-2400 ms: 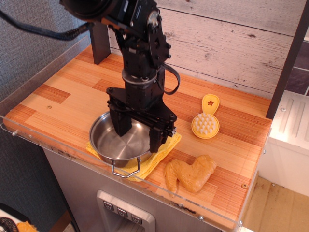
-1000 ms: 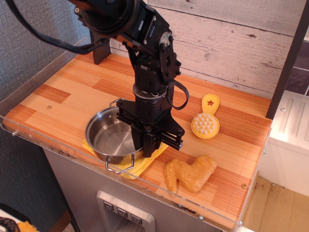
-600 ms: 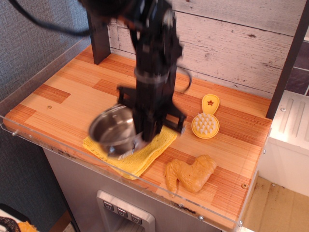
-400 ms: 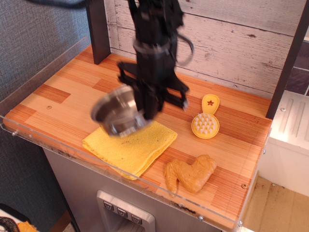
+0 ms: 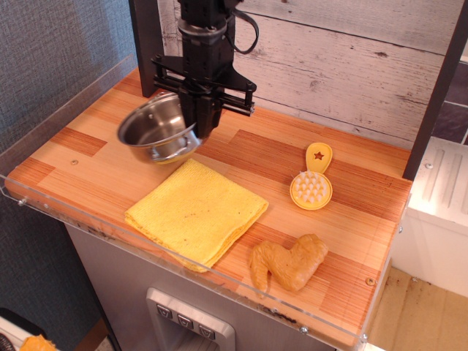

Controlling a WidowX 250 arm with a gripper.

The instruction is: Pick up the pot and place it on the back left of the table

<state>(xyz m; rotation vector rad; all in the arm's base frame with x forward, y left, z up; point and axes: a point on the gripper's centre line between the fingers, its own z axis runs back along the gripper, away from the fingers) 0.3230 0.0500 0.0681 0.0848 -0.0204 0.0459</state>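
**A:** quick headcount, what's on your counter (image 5: 110,139) right now?

**B:** One counter, obviously. One steel pot (image 5: 155,132), and that one's up in my fingers (image 5: 196,126), not sitting down. One yellow cloth (image 5: 196,212). One yellow scrub brush (image 5: 313,183) with a star on the handle. One toy chicken piece (image 5: 289,262).

**A:** so four loose things total?

**B:** Yep, four, one of each kind, no doubles. Plus two dark posts (image 5: 143,45) at the back corners.
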